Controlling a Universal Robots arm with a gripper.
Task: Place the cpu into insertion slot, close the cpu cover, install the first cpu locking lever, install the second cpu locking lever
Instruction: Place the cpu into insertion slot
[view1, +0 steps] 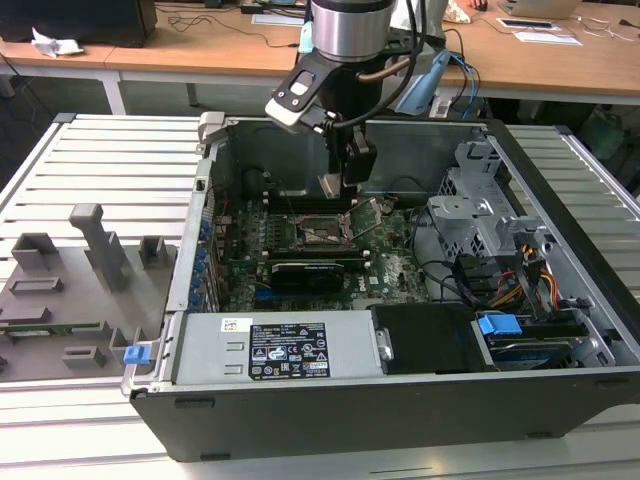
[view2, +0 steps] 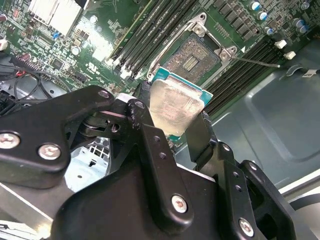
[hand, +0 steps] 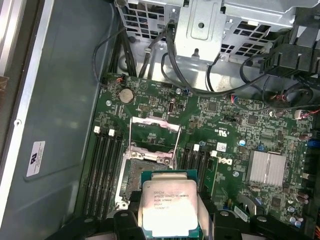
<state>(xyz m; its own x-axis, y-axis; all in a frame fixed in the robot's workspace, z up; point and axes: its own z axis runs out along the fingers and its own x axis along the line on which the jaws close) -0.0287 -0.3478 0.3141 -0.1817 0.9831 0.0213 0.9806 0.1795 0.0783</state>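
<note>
As the first step, placing the chip, is getting under way inside the open black metal computer case (view1: 400, 410), the arm's black two-finger gripper (view2: 172, 117) is pinching the cpu (view2: 175, 102), a small flat square chip with a silver-grey metal top, by opposite edges and holding it clear above the insertion slot (hand: 146, 167), a small dark-framed square socket on the green motherboard (view1: 392, 266); in the exterior view the gripper is hanging at twelve o'clock of the socket, the cpu cover (hand: 154, 131), a thin silver metal frame, standing raised at two o'clock. Seating the chip is likely calling for squared corners and a flat, gentle descent
</note>
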